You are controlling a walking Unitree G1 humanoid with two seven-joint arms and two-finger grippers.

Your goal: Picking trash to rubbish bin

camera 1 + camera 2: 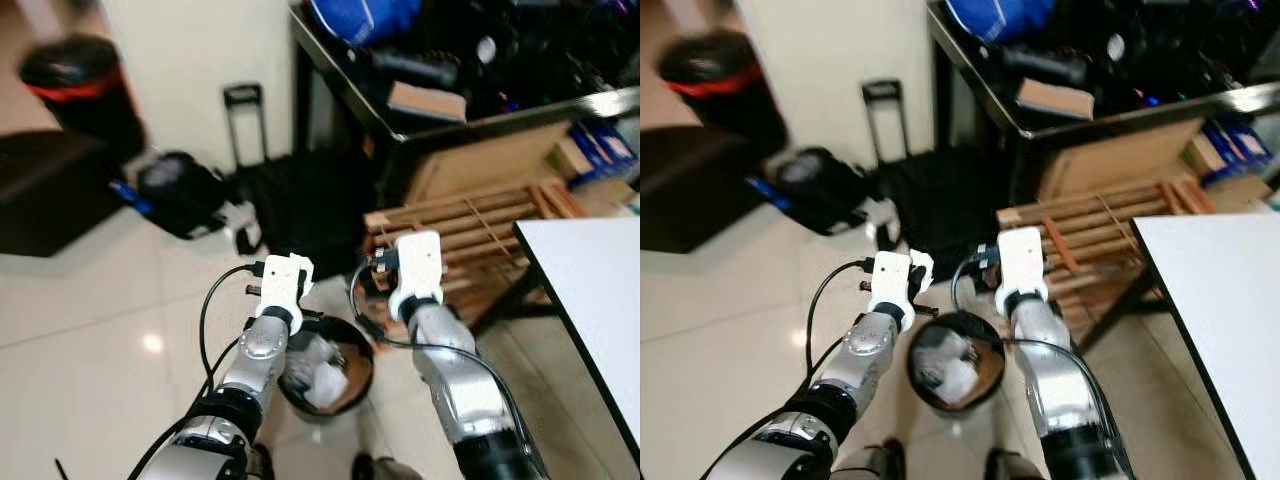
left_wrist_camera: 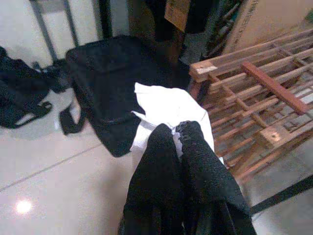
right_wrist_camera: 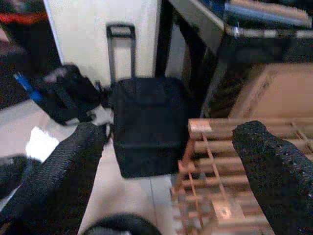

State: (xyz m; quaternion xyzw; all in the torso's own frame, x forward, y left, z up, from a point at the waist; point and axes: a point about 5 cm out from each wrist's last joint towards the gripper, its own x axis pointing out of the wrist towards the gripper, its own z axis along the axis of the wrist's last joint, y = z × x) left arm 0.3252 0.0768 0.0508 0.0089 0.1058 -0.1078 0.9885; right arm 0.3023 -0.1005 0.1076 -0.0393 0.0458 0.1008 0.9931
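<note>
Blurring heavily across both eye views, smearing the shelf (image 1: 430, 70) clutter into dark shapes. Hiding the fingertips behind white wrist housings up there, cutting both arms off at the frame's foot.

Clamping together on a crumpled white tissue (image 2: 168, 110) with the left claw (image 2: 178, 134), the paper bulging out just past the fingertips. Hovering just ahead of the bin (image 1: 345, 385), which sits low between the two forearms, holding pale scraps inside.

Spreading wide apart with the right claw (image 3: 166, 142), gripping nothing, one finger (image 3: 73, 156) on each side of the wrist view.

Lying beyond both claws: a black case (image 3: 146, 122) with its handle (image 1: 245, 115) standing against the wall, touching a wooden pallet (image 2: 254, 93) beside it. Slumping further off the left claw's outer side, a black backpack (image 1: 180, 190). Edging in past the right arm, a white table (image 1: 590, 290).

Reaching forward with both silver arms, side by side, cables looping off the wrists.
</note>
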